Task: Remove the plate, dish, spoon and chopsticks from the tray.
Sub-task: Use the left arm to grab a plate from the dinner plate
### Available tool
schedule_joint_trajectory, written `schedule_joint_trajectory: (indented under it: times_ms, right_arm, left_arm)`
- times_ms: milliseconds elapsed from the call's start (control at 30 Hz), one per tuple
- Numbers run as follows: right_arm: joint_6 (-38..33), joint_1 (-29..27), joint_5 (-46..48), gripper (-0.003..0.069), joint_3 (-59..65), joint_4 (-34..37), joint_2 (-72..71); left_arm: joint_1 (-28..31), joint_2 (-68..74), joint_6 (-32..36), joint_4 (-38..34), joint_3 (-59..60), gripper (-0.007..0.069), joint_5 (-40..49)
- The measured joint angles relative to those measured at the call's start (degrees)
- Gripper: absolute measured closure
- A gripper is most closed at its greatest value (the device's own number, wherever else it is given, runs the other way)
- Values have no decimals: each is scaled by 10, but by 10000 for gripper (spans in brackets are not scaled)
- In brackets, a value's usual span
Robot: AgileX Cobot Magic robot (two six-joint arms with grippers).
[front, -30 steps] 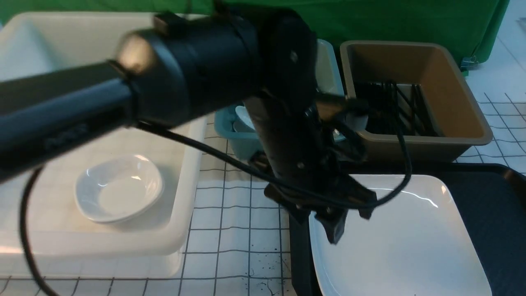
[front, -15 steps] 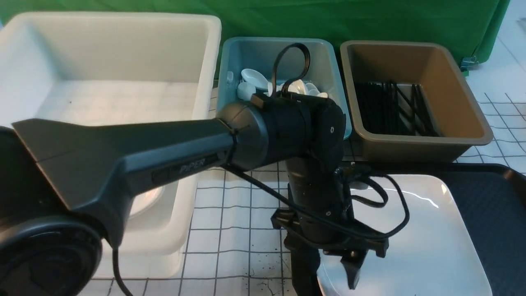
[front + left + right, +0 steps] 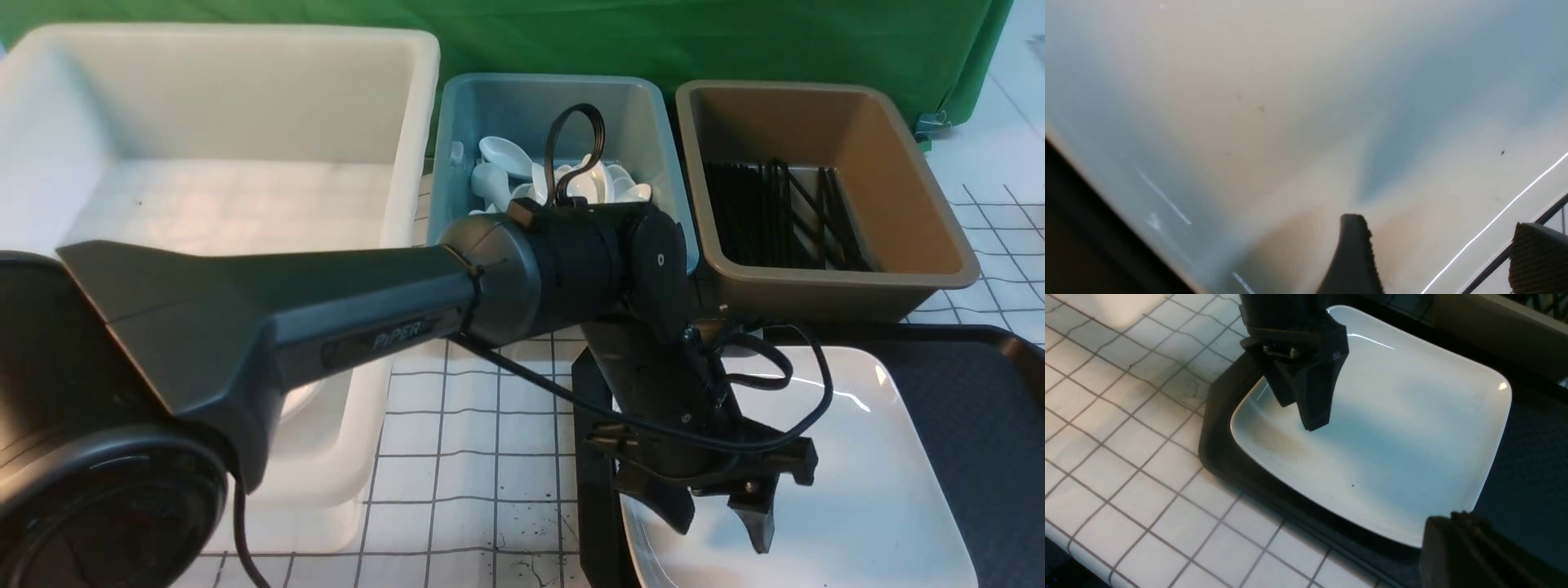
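Observation:
The big white plate (image 3: 824,490) lies on the black tray (image 3: 971,408). My left gripper (image 3: 722,527) hangs open just above the plate's left edge, holding nothing. In the left wrist view one finger is over the plate (image 3: 1274,122) and the other is over it too, nearer the rim. My right gripper (image 3: 1453,524) is shut and empty, beside a corner of the plate (image 3: 1404,437), over the tray (image 3: 1531,477). White spoons (image 3: 571,175) lie in the blue tub and black chopsticks (image 3: 775,216) in the brown tub. The dish is hidden.
Along the back stand a big white tub (image 3: 245,98), a blue tub (image 3: 465,122) and a brown tub (image 3: 898,163). My left arm (image 3: 326,318) crosses the white tub and the gridded table (image 3: 473,433).
My left arm has come down and to the right over the plate's left edge. Its jaws have spread wider. The dish has gone out of sight behind the arm.

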Motion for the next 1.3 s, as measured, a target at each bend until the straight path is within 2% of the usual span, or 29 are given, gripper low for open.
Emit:
schedule_joint_trajectory:
  times_ms: [300, 467, 633, 1000, 1167, 1300]
  right_arm:
    - [0, 0, 0, 617, 0, 0, 0]
    - [0, 0, 1, 615, 0, 0, 0]
    - [0, 0, 1, 611, 0, 0, 0]
    - [0, 0, 1, 600, 0, 0, 0]
    - [0, 0, 1, 596, 0, 0, 0]
    - [0, 0, 4, 590, 2, 0, 0]
  left_arm:
    - [10, 0, -10, 52, -12, 155, 120]
    - [8, -1, -55, 94, -17, 167, 121]
    - [8, -2, -65, 101, -17, 180, 109]
    - [9, 11, -61, 56, -17, 220, 39]
    - [9, 23, -8, -4, -17, 241, 15]
    - [9, 20, 15, -7, -37, 274, 33]
